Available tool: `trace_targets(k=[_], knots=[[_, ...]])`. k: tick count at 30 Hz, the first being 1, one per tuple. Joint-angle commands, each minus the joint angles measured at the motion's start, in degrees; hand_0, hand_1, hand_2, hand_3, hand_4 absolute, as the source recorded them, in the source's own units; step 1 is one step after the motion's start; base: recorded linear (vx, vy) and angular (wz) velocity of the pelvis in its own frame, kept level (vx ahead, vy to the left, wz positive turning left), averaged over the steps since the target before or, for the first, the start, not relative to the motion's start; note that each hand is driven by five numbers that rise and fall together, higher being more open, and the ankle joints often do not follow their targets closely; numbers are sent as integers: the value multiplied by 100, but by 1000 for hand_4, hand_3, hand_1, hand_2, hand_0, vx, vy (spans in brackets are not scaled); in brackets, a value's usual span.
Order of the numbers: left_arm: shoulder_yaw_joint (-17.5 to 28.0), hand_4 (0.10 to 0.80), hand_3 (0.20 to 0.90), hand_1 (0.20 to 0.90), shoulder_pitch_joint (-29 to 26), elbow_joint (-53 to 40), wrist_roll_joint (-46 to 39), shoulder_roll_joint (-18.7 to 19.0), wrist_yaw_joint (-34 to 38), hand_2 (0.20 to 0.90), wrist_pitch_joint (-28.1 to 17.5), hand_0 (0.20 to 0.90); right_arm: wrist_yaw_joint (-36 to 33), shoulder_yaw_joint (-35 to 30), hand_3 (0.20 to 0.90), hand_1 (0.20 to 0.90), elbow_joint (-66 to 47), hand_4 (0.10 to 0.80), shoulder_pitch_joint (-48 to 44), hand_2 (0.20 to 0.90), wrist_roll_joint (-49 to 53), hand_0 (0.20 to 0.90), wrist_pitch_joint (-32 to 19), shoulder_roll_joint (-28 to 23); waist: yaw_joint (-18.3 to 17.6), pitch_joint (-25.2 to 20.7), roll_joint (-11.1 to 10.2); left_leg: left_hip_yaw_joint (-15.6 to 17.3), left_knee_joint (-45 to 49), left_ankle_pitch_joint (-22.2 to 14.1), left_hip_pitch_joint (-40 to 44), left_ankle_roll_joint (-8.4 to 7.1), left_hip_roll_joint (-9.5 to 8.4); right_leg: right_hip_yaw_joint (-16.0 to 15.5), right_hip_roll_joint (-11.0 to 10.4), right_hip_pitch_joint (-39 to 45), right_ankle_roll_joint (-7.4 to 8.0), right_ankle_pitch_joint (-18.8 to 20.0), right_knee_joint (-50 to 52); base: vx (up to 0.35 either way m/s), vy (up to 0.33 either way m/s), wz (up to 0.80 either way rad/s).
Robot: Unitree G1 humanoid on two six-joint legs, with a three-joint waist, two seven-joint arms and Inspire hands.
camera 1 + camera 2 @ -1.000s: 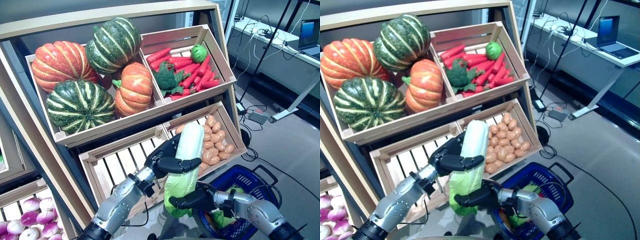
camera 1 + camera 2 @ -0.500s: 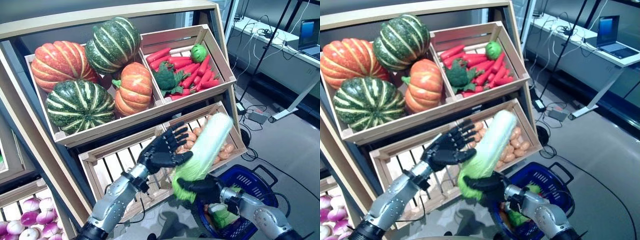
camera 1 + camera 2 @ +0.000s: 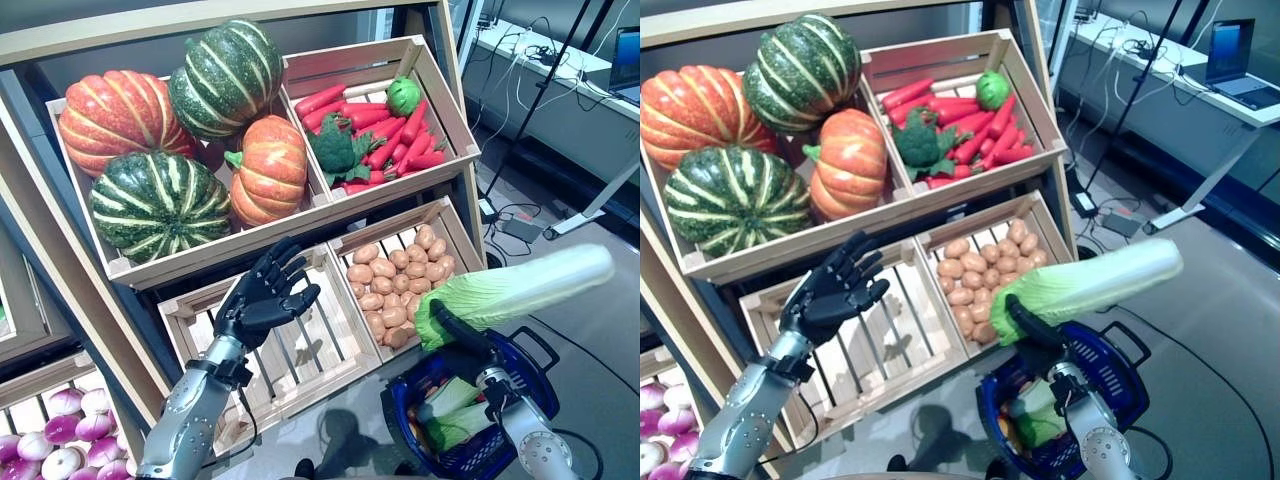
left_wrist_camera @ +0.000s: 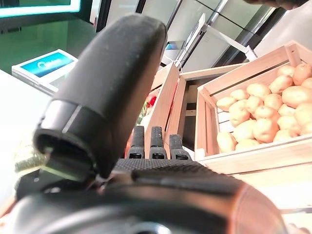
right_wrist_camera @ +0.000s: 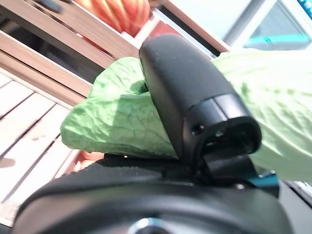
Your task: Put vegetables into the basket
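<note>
Both arms are silver-grey metal with rounded, segmented shells and darker joints near the wrists. The left hand [image 3: 262, 300] is matte black, with ribbed, jointed fingers and a broad, smooth thumb. The right hand [image 3: 1032, 330] is equally black, its thumb cover glossy with a small screw hole.

A long napa cabbage [image 3: 510, 290], leafy green at one end and pale white at the other, lies nearly level in my right hand [image 3: 452, 335], white tip pointing right; it sits above my blue basket [image 3: 520, 375] on the floor, near right; greens [image 3: 450, 410] lie inside the basket.
</note>
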Motion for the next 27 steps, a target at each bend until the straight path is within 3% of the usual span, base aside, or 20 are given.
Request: trace_targets(k=[1, 9, 18, 20, 27], knots=[[251, 800, 900, 900, -483, -168, -629, 69, 42, 900, -723, 900, -226, -659, 300, 300, -235, 400, -819, 300, 500, 300, -1251, 141, 53, 145, -195, -8, -17, 227, -310, 56, -44, 50, -63, -133, -156, 356, 143, -36, -26, 0], [170, 800, 900, 900, -757, -95, -1542, 0, 195, 900, -860, 900, -783, -1185, 300, 300, 797, 400, -1614, 300, 1147, 300, -2210, -39, 125, 792, -1, -56, 69, 342, -835, 54, -57, 84, -16, -722, -280, 239, 539, -147, -42, 1], [17, 800, 900, 900, -1118, -60, -1727, 6, 86, 900, -1532, 900, -1050, -1481, 300, 300, 1776, 400, -2528, 300, 1850, 300, -2544, -394, 308, 1877, 281, -179, 1087, 338, -2195, 44, -275, 11, -67, -1841, -405, 87, 1497, -181, -27, 6], [5, 800, 900, 900, -1285, -80, -1777, -59, 2, 900, -1647, 900, -831, -1533, 300, 300, 2089, 400, -2815, 300, 2288, 300, -2602, -425, 366, 2130, 319, -220, 1452, 298, -2678, 43, -325, -16, -115, -2265, -422, 49, 1816, -169, -17, 0], [-210, 800, 900, 900, -1754, -39, -1621, -183, 274, 900, -1971, 900, -1104, -1541, 300, 300, 2542, 400, -3565, 300, 2328, 300, -2538, -575, 449, 2495, 311, -253, 2388, 55, -3684, 120, -461, -1, -271, -3289, -444, -185, 2810, -117, 10, 8]])
